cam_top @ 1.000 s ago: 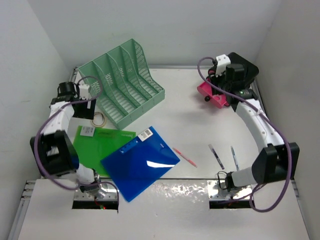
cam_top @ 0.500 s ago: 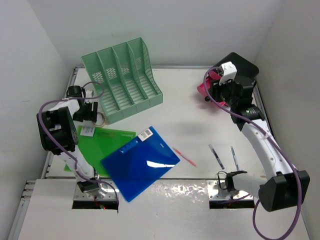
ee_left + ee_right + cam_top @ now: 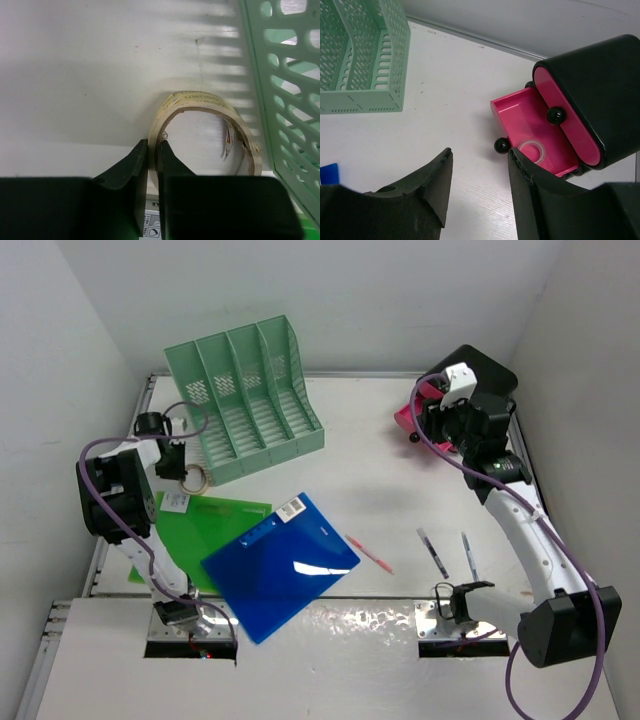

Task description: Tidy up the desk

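Note:
The white desk holds scattered items. At its left side a tan tape roll lies flat beside the mint-green file rack. My left gripper is shut on the roll's near wall; in the left wrist view the fingertips pinch the tan band of the tape roll, one finger inside the ring and one outside. My right gripper hangs open over bare desk just left of the open pink drawer. It holds nothing. In the top view the right gripper is beside that drawer.
A clear tape ring lies in the pink drawer of the black box. A green folder and a blue folder overlap at the front left. A pink pen and two dark pens lie at the front.
My left gripper has come down onto the tape roll and shut on its wall. The file rack now stands turned and farther back. The right arm has shifted slightly beside the drawer.

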Controlling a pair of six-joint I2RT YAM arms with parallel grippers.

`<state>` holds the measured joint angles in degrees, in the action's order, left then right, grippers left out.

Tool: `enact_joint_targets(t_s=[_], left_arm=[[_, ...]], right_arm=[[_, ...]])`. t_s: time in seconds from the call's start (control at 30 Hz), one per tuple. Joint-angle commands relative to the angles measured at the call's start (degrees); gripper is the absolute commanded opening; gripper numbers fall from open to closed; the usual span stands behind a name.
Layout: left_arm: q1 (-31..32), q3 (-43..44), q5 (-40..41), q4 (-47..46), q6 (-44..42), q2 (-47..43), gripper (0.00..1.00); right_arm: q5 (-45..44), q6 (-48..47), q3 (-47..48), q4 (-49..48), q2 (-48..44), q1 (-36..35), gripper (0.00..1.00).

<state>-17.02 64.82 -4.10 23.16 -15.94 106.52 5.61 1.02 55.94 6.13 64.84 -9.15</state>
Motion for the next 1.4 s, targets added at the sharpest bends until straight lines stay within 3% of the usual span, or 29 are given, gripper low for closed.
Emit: enact_joint_targets(t_s=[0.0, 0.03, 0.2, 0.37, 0.57, 0.7, 0.83, 0.93, 1.03, 1.2, 1.37], left_arm=[[-2.23, -0.75, -1.08, -1.45, 0.47, 0.88, 0.05], [-2.75, -0.40, -2.48, -1.19, 0.82, 1.14, 0.00], [-7.32, 2.07, -6.70, -0.74, 2.93, -1.13, 0.00], [-12.94, 3.30, -9.52, -0.13, 4.08, -9.82, 0.00], [-18.14, 3.73, -12.68, 3.02, 1.98, -23.18, 0.00], [-17.00, 6.89, -22.87, 8.82, -1.10, -32.41, 0.00], [-6.31, 8.92, -18.86, 11.12, -0.93, -41.02, 0.00], [10.35, 9.89, -13.15, 12.60, 1.26, -41.14, 0.00], [20.31, 10.59, -10.59, 12.62, 1.71, -39.02, 0.00], [25.80, 11.12, -8.56, 13.49, 0.30, -38.49, 0.00], [28.62, 11.30, -8.12, 14.64, -0.40, -38.84, 0.00]], right_arm=[[1.07, 1.00, 0.13, -1.47, -1.20, -0.26, 0.47], [1.16, 1.18, 0.13, -1.47, -1.38, -0.26, 0.47], [2.56, 2.58, -0.04, -1.21, -1.65, -0.35, 0.47], [7.57, 4.69, 0.57, -1.38, -0.50, -2.53, 0.48], [16.52, 5.14, 2.33, -4.89, 3.70, -11.83, 0.72], [26.82, 9.95, 3.21, -12.70, 8.37, -16.33, 0.78], [27.18, 14.97, 5.48, -20.53, 13.55, -22.03, 0.79], [27.09, 17.69, 10.75, -22.55, 19.43, -26.78, 0.79], [26.56, 24.28, 12.70, -30.89, 23.66, -28.99, 0.79], [24.46, 31.23, 13.67, -38.11, 27.79, -30.13, 0.76], [22.26, 34.75, 16.56, -39.44, 32.54, -31.11, 0.74]])
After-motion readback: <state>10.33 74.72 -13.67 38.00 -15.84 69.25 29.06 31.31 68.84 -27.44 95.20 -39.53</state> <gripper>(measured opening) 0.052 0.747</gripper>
